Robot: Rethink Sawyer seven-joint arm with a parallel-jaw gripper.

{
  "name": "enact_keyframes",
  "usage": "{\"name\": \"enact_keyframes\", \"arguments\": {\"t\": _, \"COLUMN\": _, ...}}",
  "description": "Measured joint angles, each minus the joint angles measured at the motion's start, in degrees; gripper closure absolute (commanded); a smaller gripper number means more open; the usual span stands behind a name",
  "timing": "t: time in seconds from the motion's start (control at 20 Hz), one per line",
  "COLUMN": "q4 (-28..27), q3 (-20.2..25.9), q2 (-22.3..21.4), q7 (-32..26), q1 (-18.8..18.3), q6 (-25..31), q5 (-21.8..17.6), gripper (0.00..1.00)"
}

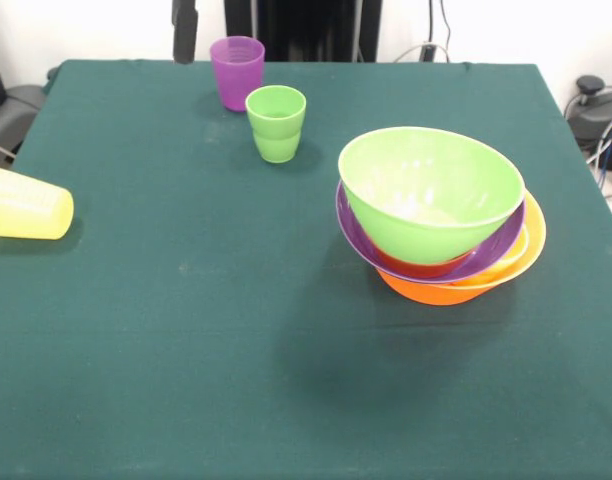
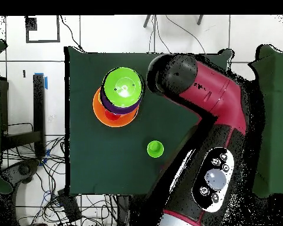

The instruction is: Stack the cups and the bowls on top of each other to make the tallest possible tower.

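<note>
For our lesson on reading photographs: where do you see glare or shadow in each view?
Front view: soft glare patches inside the green bowl, and a faint shadow on the cloth below the bowl stack. Overhead view: bright shine on the arm; the green cup looks evenly lit.

Green table (image 1: 186, 330) bears tower (image 1: 436, 215), three cups (image 1: 276, 123).

We note glossy smooth plastic on the lime green bowl (image 1: 431, 190), purple bowl (image 1: 506, 245) and yellow-orange bowl (image 1: 456, 290). Ribbed plastic on the purple cup (image 1: 237, 72); pale yellow cup (image 1: 28, 205) translucent. Table cloth (image 1: 186, 350) matt, woven.
</note>
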Motion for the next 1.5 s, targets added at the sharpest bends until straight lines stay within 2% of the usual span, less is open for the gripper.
{"name": "enact_keyframes", "arguments": {"t": 0.45, "q4": 2.45, "q3": 3.03, "q2": 0.00, "q7": 0.00, "q1": -0.70, "q6": -0.57, "q5": -1.34, "gripper": 0.00}}
{"name": "enact_keyframes", "arguments": {"t": 0.95, "q4": 3.57, "q3": 4.15, "q2": 0.02, "q7": 0.00, "q1": -0.73, "q6": -0.69, "q5": -1.71, "gripper": 0.00}}
{"name": "enact_keyframes", "arguments": {"t": 1.5, "q4": 4.09, "q3": 5.80, "q2": 0.09, "q7": 0.00, "q1": -1.65, "q6": -5.48, "q5": -1.79, "gripper": 0.00}}
